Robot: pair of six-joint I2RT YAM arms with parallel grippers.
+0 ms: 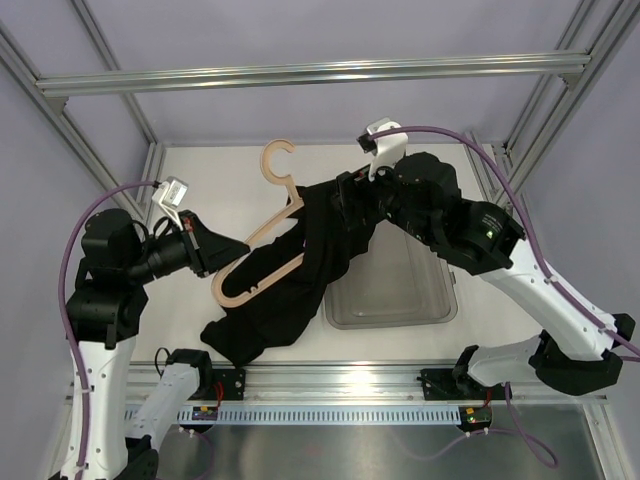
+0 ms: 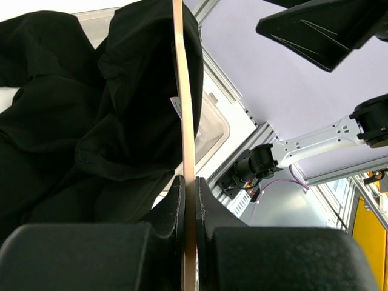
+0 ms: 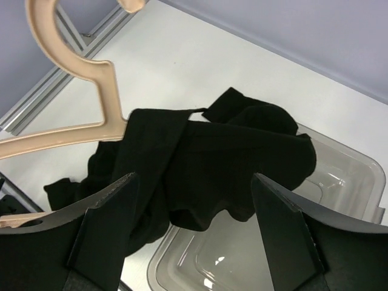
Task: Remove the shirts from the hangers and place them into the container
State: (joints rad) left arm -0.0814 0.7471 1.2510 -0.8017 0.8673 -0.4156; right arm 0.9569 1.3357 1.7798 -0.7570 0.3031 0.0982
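Matt black cloth shirt (image 1: pixel 290 280), smooth tan plastic hanger (image 1: pixel 262 255), glossy clear plastic bin (image 1: pixel 395 290).

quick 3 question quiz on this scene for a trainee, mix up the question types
1. True or false: the left gripper is shut on the hanger.
2. The right gripper is: A) shut on the shirt B) open above the shirt C) shut on the bin's rim.
3. Fill in: part of the black shirt drapes over the ___ of the clear bin.

Key: 1 true; 2 B; 3 rim.
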